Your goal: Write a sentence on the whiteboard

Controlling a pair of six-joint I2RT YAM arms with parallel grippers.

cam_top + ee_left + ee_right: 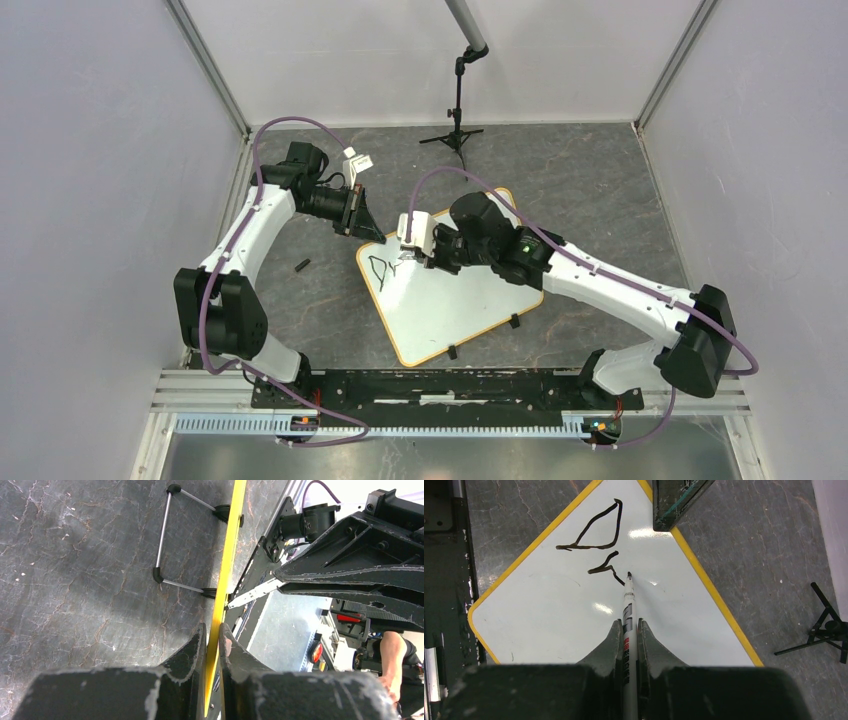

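Observation:
The whiteboard (460, 300) is held tilted above the dark table, with a yellow-orange rim (709, 585). Of the sentence, black lettering (383, 267) near the board's left corner shows a "D" (594, 530) and a small hooked stroke (605, 569). My right gripper (628, 626) is shut on a white marker (628, 605), and the marker's tip touches the board at the end of that stroke. In the top view the right gripper (415, 248) hovers over the board's upper left part. My left gripper (213, 636) is shut on the board's rim (225, 570), at the board's far left edge (362, 230).
A small black tripod stand (457, 130) stands at the back of the table, also seen in the right wrist view as the tripod (824, 630). A short dark object (302, 265) lies left of the board. Two black clips (514, 321) sit on the board's near edge. Grey walls enclose both sides.

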